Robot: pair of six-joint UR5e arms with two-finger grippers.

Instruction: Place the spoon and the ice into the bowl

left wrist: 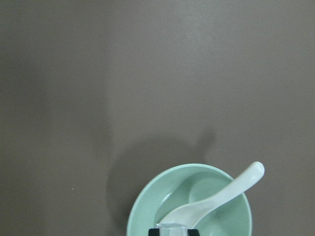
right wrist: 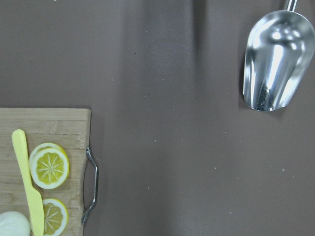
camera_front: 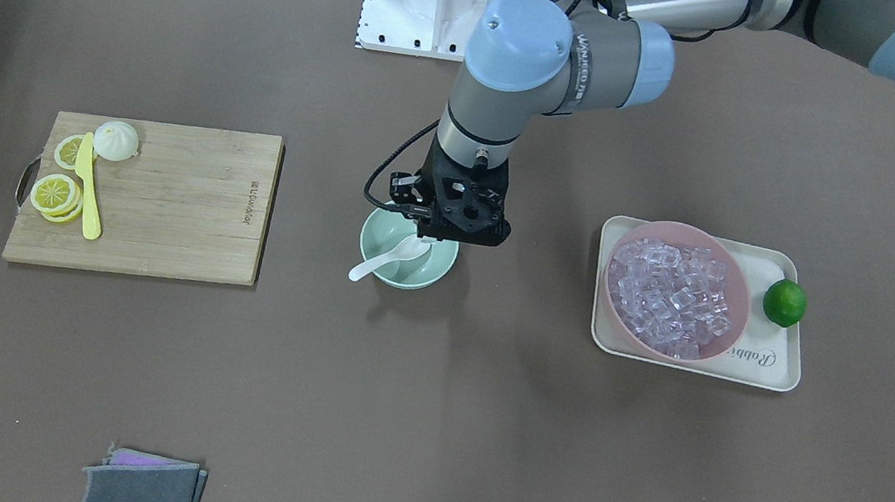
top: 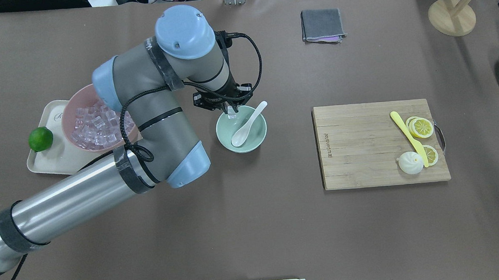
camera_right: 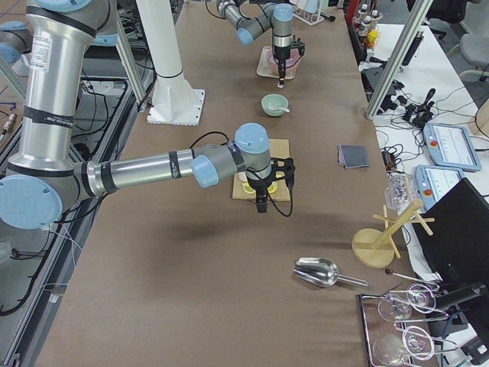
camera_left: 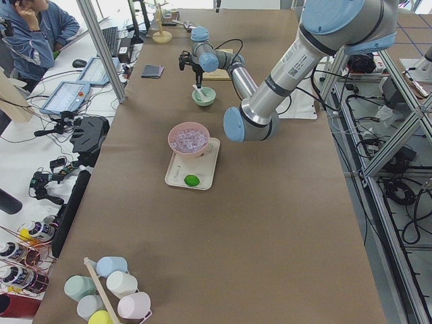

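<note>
Currently: left gripper (top: 231, 109) is pinching one ice cube (left wrist: 171, 227), hovering just above the green bowl (top: 224, 131), so release is straight down; spoon (top: 248, 123) is already lying in it, handle overhanging the rim.

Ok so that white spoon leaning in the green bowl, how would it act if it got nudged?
The spoon looks rigid and glossy, so it would probably slide, not bend. Its handle overhangs the rim of the bowl, so a push there might pivot it or tip it out. Its hard, glazed look suggests it could chip if dropped.
</note>
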